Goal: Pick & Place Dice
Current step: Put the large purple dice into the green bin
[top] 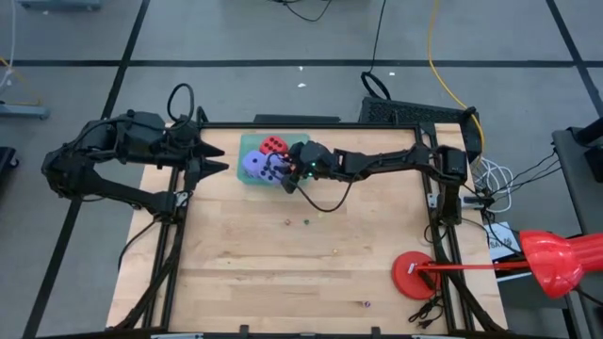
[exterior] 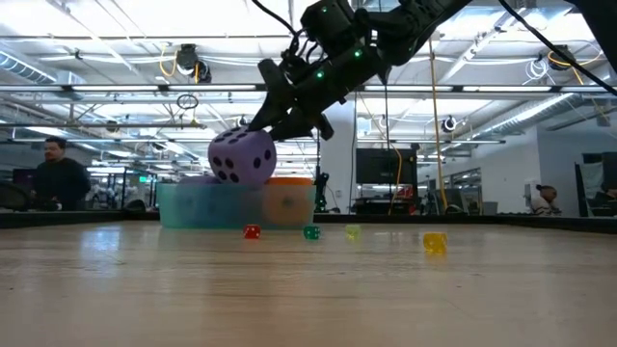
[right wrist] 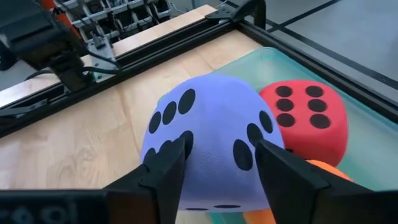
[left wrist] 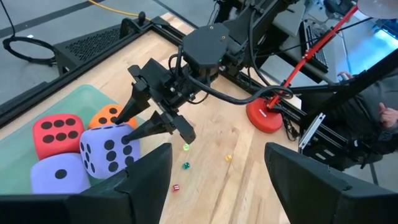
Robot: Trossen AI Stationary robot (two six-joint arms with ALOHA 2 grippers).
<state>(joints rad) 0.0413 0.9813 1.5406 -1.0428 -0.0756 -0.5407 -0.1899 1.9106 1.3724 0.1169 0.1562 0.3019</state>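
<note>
A flat teal tray (top: pixel 247 143) at the table's far left holds the dice. A red die (left wrist: pixel 57 134), an orange die (left wrist: pixel 107 114) and a purple-blue die (left wrist: pixel 57 177) lie in it. A second purple-blue die (left wrist: pixel 107 150) sits tilted on top of them. My right gripper (left wrist: pixel 144 118) reaches in from the table's right, open, with one finger on either side of this upper die's (right wrist: pixel 211 127) near corner. My left gripper (top: pixel 219 160) hovers open above the table's left edge, beside the tray. My right gripper has its spread fingers (right wrist: pixel 171 158) at the near corner of the upper purple-blue die, slanting down from the table's right. Whether the fingers touch it, I cannot tell. The die lies on the other dice in the tray.
Several tiny coloured dice (top: pixel 288 223) lie scattered on the bare wood in the middle and near right. A red stand with a round base (top: pixel 413 275) is at the table's near right corner. A black frame rims the table. People show in the room beyond.
</note>
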